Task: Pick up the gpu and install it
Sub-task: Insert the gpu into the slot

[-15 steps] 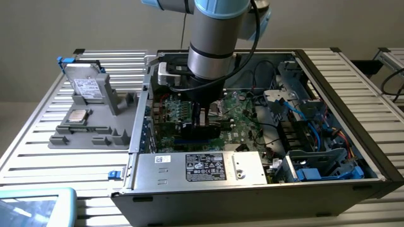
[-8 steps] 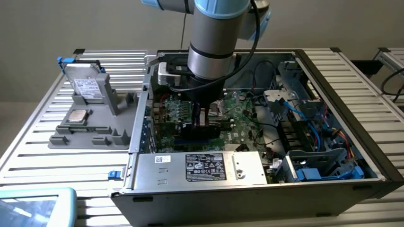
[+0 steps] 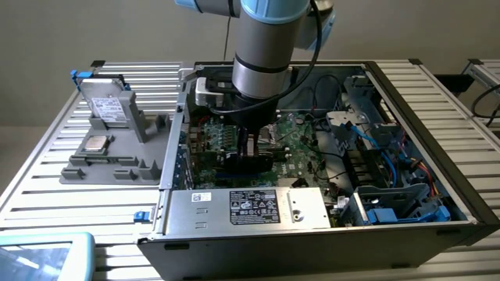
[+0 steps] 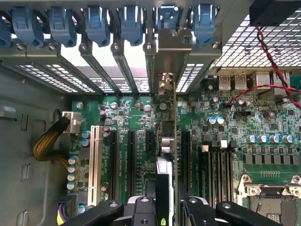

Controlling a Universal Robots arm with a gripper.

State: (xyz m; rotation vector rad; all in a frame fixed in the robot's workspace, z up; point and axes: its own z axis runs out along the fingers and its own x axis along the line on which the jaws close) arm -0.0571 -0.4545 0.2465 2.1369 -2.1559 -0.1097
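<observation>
Gripper (image 4: 167, 211): both black fingers clamped on the top edge of the gpu (image 4: 166, 141), a thin green circuit card w/ silver end bracket, seen edge-on in the wrist view. Grip looks firm and the card stands upright.

Posn: the card is over the green motherboard (image 4: 225, 136), amid its long black expansion slots (image 4: 131, 160). The bracket end points at the row of perforated metal rear covers w/ blue plastic latches (image 4: 96, 23) at the board's edge. Can't tell if the edge connector has entered a slot or sits just above the board.

Step (my read): pick-up done, install in progress, at the align/seat stage. Seating calls for the card edge square over one slot, the bracket lined up w/ the rear opening, and a straight push w/o tilt. Tall neighbouring parts on the board sit close by.

Writing:
- Small green mark on the card's top edge near the fingers; can't make it out.
- White silk-screen beside the slots, unreadable.
- Silver metal box (image 3: 305, 208) at the board's near edge carries a black sticker (image 3: 252, 206) w/ white print and cert-type symbols, not legible.
- Grey plastic stand (image 3: 117, 164), well off the board outside the case, holds a silver drive (image 3: 108, 108) w/ a white label, text illegible.
</observation>
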